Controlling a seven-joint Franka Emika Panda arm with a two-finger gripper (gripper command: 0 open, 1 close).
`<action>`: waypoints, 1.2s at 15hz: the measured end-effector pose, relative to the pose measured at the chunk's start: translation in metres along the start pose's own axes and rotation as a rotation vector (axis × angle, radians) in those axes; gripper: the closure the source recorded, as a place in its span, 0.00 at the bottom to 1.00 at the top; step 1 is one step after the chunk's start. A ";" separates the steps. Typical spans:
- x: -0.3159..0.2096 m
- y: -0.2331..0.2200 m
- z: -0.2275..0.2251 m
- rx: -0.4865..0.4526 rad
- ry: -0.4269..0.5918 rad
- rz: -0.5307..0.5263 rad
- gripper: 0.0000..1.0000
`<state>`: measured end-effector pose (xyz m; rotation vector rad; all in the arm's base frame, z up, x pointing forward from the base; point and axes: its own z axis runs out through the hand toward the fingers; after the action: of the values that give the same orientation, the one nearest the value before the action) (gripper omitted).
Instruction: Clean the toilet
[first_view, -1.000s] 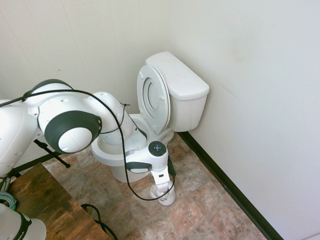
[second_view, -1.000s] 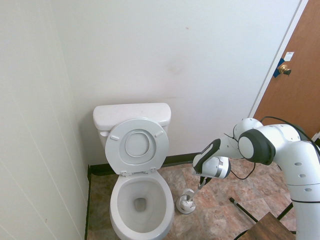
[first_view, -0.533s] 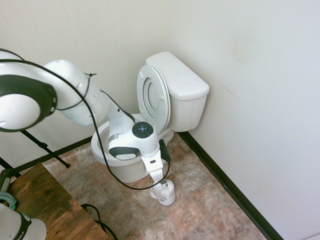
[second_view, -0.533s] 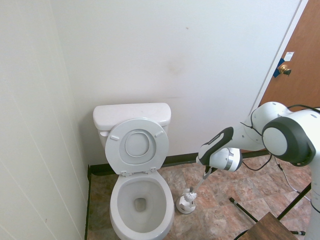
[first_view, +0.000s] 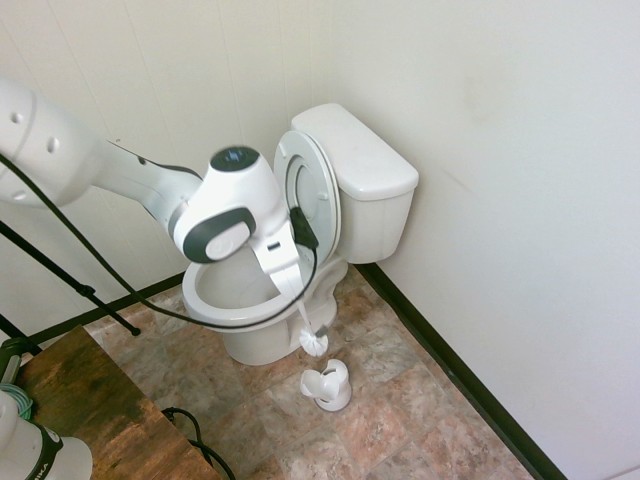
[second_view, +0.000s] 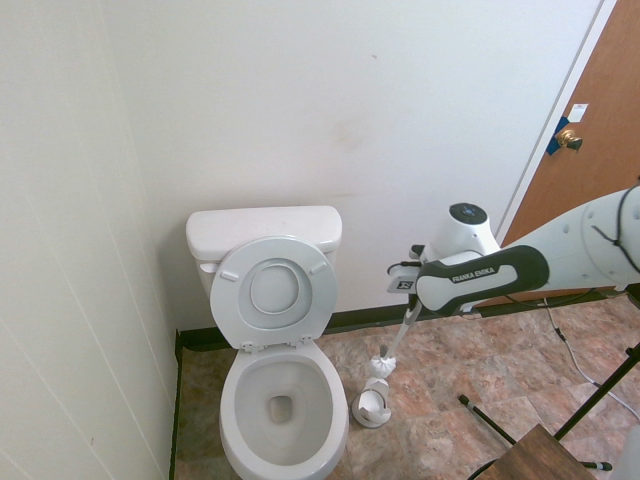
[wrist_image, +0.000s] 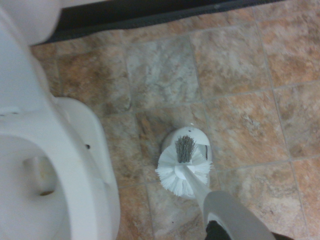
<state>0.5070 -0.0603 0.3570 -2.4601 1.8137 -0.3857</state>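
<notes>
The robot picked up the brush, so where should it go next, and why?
Probably sideways, over the open bowl of the toilet. The hand holds the brush clear above its holder on the floor, and the lid is already up, so nothing blocks the bowl.

Soft, even daylight is filling both exterior views, casting only faint shadows. The wrist view is looking slightly soft, with the brush handle (wrist_image: 235, 215) blurring near the lens.
</notes>
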 end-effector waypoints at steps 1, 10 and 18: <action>-0.023 -0.014 -0.026 0.020 -0.001 -0.024 1.00; -0.200 -0.037 -0.052 0.066 -0.047 -0.236 1.00; -0.236 -0.076 0.002 0.090 -0.046 -0.262 1.00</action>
<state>0.5129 0.1864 0.3316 -2.6254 1.4262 -0.4110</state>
